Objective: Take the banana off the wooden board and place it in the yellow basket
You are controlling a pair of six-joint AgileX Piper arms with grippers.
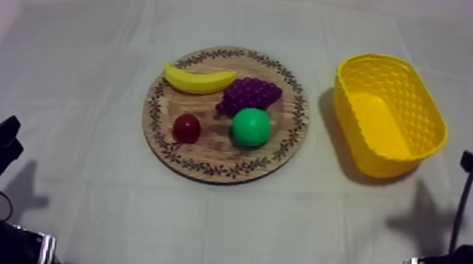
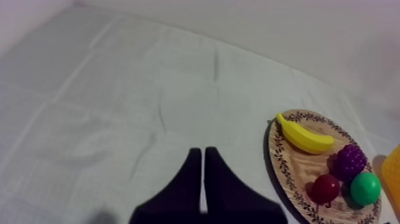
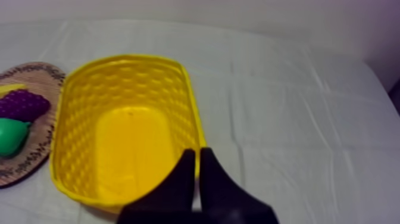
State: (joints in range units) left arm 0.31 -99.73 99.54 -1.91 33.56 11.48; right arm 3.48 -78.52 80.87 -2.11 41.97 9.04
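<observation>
A round wooden board with a patterned rim (image 1: 213, 169) sat in the middle of the cloth-covered tabletop (image 1: 90, 64). The yellow toy banana (image 1: 198, 80) lay on the board's far left part, its right tip just beside the purple bunch of grapes (image 1: 249, 95). A green pear (image 1: 251, 128) rested on the board nearer the camera than the grapes, and the small red fruit (image 1: 187, 128) lay left of the pear - all 4 fruits on the board. To the right of the board, apart from it, stood the yellow woven-pattern basket (image 1: 418, 107), with nothing inside. The left hand (image 2: 202, 152) hung above bare cloth, well to the left of the board, its 2 black fingers pressed together into a narrow wedge and holding nothing. The right hand (image 3: 197, 154) was beyond the basket's rim on the side away from the board - likewise closed and gripping nothing.
</observation>
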